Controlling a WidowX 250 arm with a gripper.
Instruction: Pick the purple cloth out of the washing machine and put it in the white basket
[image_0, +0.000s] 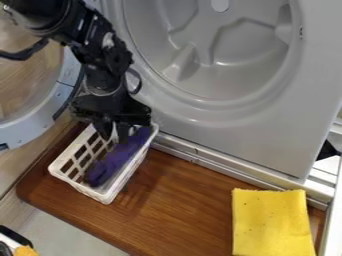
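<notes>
The purple cloth (115, 160) is lying inside the white basket (105, 196), bunched into a long, soft, lumpy roll that is running slantwise along its length. Its surface is looking plush and matte, with rounded folds bulging at the lower end. The basket is standing upright around it, an oblong of stiff, smooth-looking plastic with a lattice of openings and a raised rim.

I am holding my gripper (114, 138) over the far end of the basket, pointing it downward, its two dark, hard-edged fingers standing apart, with white lattice showing between them. I am gripping nothing; whether one finger is touching the cloth, I cannot tell. My black, jointed arm (100, 50) is coming in from the upper left.

Beneath the basket, a brown wooden board (180, 200) is showing a glossy, streaked grain and a rounded corner. Behind, the washing machine (267, 142) is presenting a smooth grey front, its round opening curving around a drum (244, 47) with moulded ridges. Its circular door (28, 131) is hanging open at the left, a pale ring framing clear glazing. Toward the lower right, a yellow cloth (270, 220) is lying flat, roughly rectangular and speckled with dark dots.
</notes>
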